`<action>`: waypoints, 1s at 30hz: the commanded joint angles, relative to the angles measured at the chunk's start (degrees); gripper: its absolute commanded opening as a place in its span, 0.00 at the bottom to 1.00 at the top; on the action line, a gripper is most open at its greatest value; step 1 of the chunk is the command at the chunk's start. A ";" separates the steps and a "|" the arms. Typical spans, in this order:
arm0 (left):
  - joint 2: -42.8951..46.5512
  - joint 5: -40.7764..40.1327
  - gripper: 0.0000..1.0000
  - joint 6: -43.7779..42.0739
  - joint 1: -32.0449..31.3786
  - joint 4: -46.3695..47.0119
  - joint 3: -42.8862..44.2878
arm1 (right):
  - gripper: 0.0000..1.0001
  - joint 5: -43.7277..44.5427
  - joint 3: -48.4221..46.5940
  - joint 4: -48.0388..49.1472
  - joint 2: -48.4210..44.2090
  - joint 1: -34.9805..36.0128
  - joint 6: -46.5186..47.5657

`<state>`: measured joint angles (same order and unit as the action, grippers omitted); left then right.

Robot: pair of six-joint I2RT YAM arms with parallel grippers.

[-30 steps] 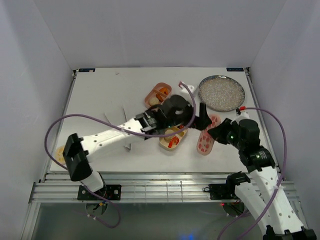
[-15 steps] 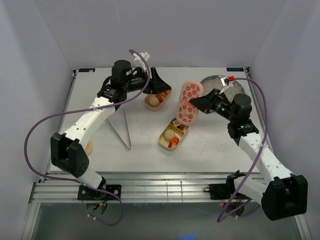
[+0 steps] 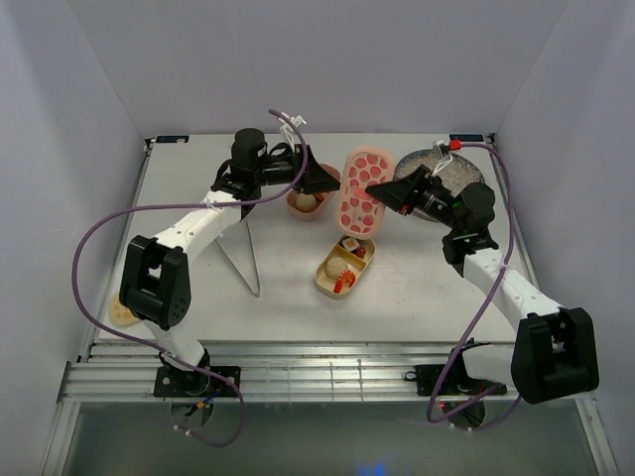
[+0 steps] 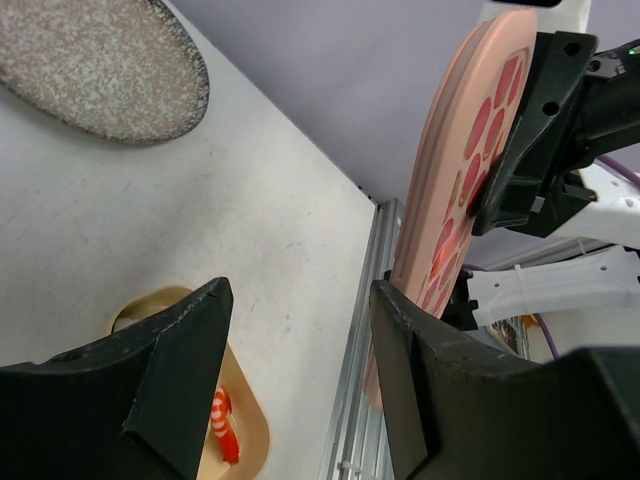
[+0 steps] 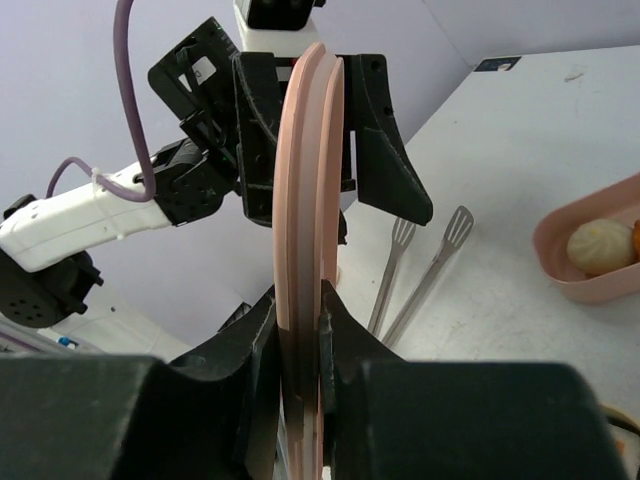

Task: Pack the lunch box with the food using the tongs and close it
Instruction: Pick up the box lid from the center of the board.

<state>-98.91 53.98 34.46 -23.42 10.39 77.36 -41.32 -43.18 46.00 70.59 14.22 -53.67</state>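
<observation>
**Pink lid** (image 3: pixel 359 191), the reference: held broad face up above the table (image 3: pixel 184 171), long axis running near-to-far, clamped at its right rim by the right gripper (image 3: pixel 380 191). Just left of the lid the left gripper (image 3: pixel 319 178) faces it, jaws apart and empty, the nearer one to the pink tray (image 3: pixel 295 207) below-left of the lid. Tan tray (image 3: pixel 323 279) lies nearward of the lid, the tongs (image 3: pixel 244 254) farther left, open table between them

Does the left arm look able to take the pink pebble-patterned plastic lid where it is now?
Probably yes. The right gripper holds the pink pebble-patterned lid broad face up in the air, and the left gripper, jaws open, faces its free end with nothing between them.
</observation>
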 commanded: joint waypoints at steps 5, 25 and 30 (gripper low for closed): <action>3.90 3.94 0.72 2.54 -0.13 6.92 -0.55 | 0.08 -0.87 0.72 6.74 -0.45 0.02 -1.00; 7.42 -1.33 0.81 -2.47 -0.31 2.52 -2.92 | 0.08 1.60 1.08 1.99 -1.42 0.28 -0.38; 4.97 -0.19 0.79 -1.94 -1.01 2.79 -1.60 | 0.08 0.71 1.25 6.82 0.16 1.60 -3.19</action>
<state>-92.86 51.66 32.34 -23.77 12.10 74.72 -39.66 -41.28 45.80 70.37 14.85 -54.70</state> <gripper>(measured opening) 0.801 0.201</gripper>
